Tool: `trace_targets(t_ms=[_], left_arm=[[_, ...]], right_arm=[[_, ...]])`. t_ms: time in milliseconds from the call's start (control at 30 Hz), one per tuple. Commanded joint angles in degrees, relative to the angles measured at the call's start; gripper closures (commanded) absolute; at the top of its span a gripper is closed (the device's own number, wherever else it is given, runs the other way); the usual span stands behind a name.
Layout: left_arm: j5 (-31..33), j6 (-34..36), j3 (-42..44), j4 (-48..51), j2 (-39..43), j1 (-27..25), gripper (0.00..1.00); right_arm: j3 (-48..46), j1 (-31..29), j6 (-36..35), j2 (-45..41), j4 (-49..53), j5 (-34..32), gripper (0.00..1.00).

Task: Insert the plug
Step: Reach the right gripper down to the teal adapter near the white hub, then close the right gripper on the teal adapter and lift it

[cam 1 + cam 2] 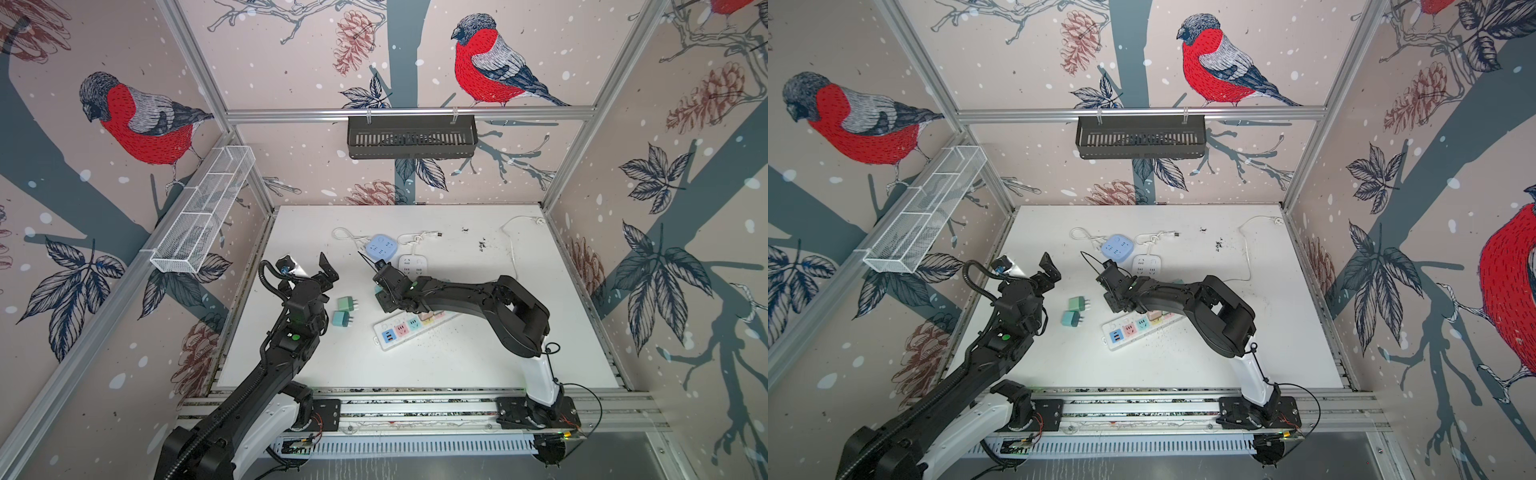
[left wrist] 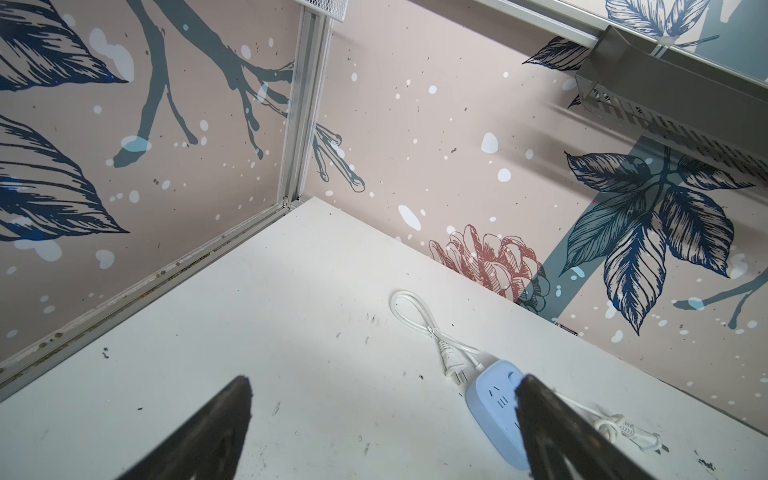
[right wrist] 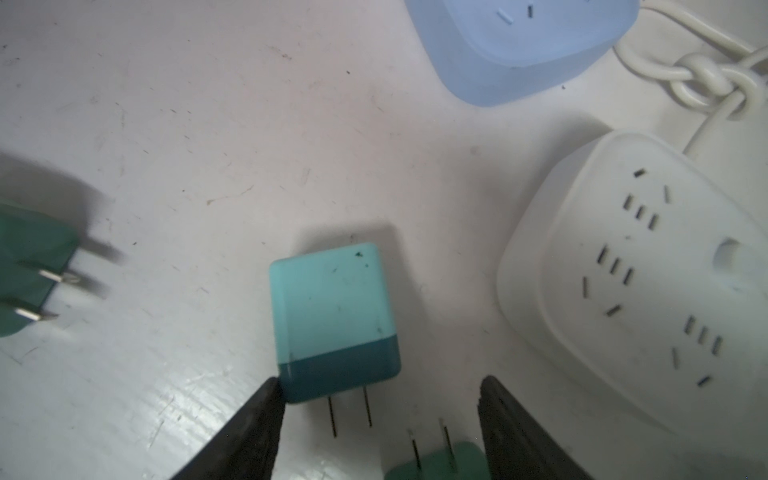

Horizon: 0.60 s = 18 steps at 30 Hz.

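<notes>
In the right wrist view a two-tone teal plug (image 3: 332, 324) lies flat on the white table (image 3: 187, 145), prongs pointing at my right gripper (image 3: 380, 386). That gripper is open. One fingertip (image 3: 272, 390) touches the plug's dark corner. A green plug (image 3: 440, 461) lies between the fingers, gripped by neither. A darker green plug (image 3: 29, 270) lies off to the side. A white socket block (image 3: 648, 270) and a blue socket block (image 3: 528, 45) sit close by. In both top views my left gripper (image 1: 330, 272) (image 1: 1052, 272) hangs open and empty, above the table.
A long white power strip with coloured sockets (image 1: 409, 328) lies under the right forearm. Two plugs (image 1: 345, 303) (image 1: 343, 319) rest beside the left arm. White cables (image 1: 513, 249) trail toward the back right. A wire basket (image 1: 203, 208) and a black basket (image 1: 411, 137) hang on the walls.
</notes>
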<state>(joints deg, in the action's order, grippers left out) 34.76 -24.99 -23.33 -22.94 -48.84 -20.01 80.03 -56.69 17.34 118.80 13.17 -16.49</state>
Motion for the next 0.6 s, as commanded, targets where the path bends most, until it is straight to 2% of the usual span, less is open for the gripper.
trace_targets(t_ms=[0,333,567], left_arm=[[0.57,-0.10,-0.33,-0.42,0.06,0.15,0.02],[-4.08,1.83,0.66,-2.74,0.31,0.15,0.01],[-1.07,1.00,-0.51,-0.46,-0.22,0.14,0.02]], right_arm=[[0.57,-0.31,-0.90,-0.29,-0.33,0.61,0.24],[1.61,0.41,-1.06,2.67,-1.27,2.76,0.26],[1.01,1.41,-1.52,3.24,-2.26,4.42,0.31]])
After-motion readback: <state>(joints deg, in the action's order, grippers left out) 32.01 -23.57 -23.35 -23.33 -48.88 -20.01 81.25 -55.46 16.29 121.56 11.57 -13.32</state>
